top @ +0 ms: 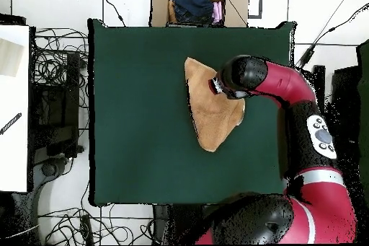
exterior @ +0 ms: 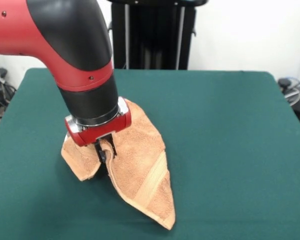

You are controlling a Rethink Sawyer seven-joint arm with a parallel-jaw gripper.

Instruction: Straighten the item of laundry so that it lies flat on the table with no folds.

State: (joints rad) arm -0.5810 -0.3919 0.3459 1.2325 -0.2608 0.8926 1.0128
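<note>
Writing: none legible.
Towel (exterior: 140, 170): peach terry, pale border band, folded into a point on the green table (exterior: 230, 150).
Gripper (exterior: 105, 151): pinched closed on a raised towel fold.

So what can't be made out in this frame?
- Towel label: not visible in either view.
- Towel's part under the wrist: covered by the arm in both views.
- Gripper in the overhead view: hidden beneath the arm; the front view shows it pinching a raised towel fold.
- Cardboard box contents: too small to identify.
</note>
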